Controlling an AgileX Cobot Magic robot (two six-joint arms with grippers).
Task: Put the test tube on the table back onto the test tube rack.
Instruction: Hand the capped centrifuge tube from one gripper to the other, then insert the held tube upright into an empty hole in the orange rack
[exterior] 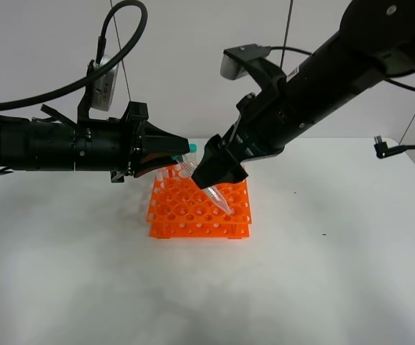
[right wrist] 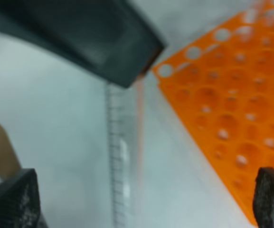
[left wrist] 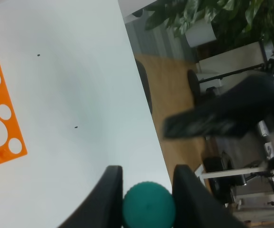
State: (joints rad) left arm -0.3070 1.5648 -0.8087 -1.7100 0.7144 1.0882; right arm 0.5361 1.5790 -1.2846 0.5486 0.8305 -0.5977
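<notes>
Insertion is being prepared: test tube (exterior: 219, 197) gripped by left end effector (left wrist: 148, 187) over test tube rack (exterior: 193, 214), right end effector (right wrist: 141, 199) wide; hole alignment appears needed.

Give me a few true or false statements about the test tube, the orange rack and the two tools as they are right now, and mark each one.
1. The left tool grips the test tube by its teal cap. True.
2. The test tube stands upright in the test tube rack. False: it is tilted, tip down over the rack, with its cap held in the left tool.
3. The right tool is clamped shut. False: the right wrist view shows its fingers wide apart, one on either side of the tube.
4. The orange rack sits on the white table. True.
</notes>
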